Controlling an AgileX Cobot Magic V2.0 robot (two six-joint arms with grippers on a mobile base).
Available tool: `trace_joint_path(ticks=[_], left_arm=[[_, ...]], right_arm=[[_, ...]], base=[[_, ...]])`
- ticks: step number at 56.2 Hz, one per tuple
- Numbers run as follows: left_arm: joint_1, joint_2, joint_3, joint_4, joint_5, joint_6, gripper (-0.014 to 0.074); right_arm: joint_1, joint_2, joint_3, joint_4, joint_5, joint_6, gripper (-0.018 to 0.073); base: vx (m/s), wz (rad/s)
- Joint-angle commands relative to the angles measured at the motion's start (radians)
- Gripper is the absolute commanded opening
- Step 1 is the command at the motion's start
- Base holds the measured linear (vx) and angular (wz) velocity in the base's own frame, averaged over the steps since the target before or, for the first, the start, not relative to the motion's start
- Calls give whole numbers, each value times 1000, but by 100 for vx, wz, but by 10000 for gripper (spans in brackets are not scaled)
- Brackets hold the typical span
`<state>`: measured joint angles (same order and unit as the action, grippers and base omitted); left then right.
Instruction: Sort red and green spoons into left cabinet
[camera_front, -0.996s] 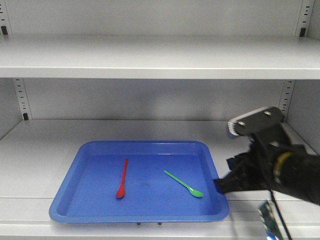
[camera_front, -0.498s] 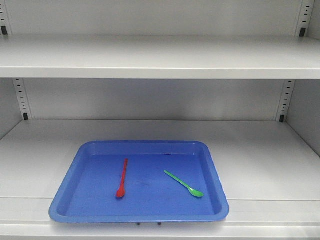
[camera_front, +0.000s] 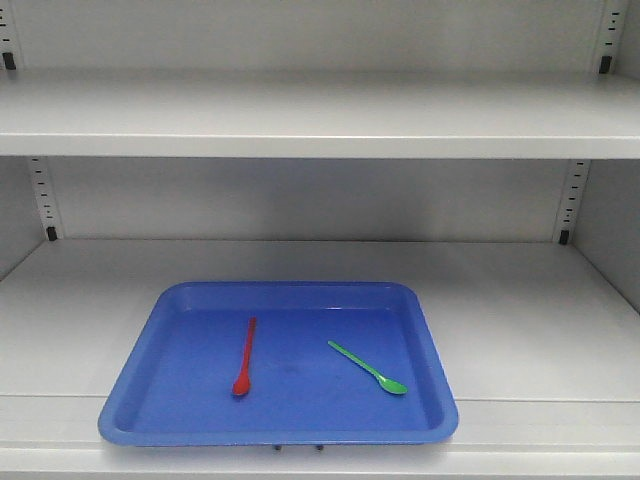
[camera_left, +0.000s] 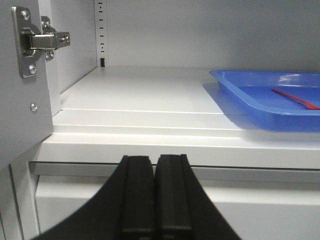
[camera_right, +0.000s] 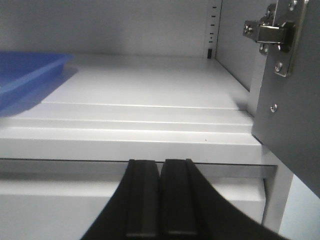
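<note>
A light grey cabinet (camera_front: 320, 115) with wide flat shelves fills the front view. On its lower shelf (camera_front: 520, 320) sits a blue tray (camera_front: 140, 385). Inside lie the red spoon (camera_front: 245, 356), left of centre, and the green spoon (camera_front: 367, 367), angled to its right, the two apart. Each wrist view shows a metal door hinge (camera_left: 35, 40). The left end effector (camera_left: 152, 200) and right end effector (camera_right: 161, 200) sit in front of the shelf edge, fingers pressed together, holding nothing.

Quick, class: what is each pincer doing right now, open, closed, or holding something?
Left pincer: closed, holding nothing, in front of the shelf edge.
Right pincer: closed, holding nothing, in front of the shelf edge.
</note>
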<state>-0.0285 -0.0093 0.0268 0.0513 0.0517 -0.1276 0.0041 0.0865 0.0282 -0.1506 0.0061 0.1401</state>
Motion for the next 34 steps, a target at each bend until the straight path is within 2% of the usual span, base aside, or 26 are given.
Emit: trace_joint_path(ticks=[1, 8, 16, 24, 34], left_arm=[[-3, -20, -2, -1, -77, -10, -8], [-3, -21, -2, -1, -76, -10, -8], [-3, -21, -2, -1, -75, -10, -8], [-3, -21, -2, -1, -75, -10, -8], [-3, -21, -2, -1, -75, -10, -8]], right_arm=[[2, -88, 11, 102, -6, -112, -8], [0, -106, 12, 131, 8, -214, -7], [-1, -113, 12, 131, 8, -186, -6], [-1, -112, 12, 144, 13, -115, -6], [-2, -112, 12, 144, 12, -113, -6]], base=[[0, 0], [0, 0], [0, 0], [0, 0], [0, 0]])
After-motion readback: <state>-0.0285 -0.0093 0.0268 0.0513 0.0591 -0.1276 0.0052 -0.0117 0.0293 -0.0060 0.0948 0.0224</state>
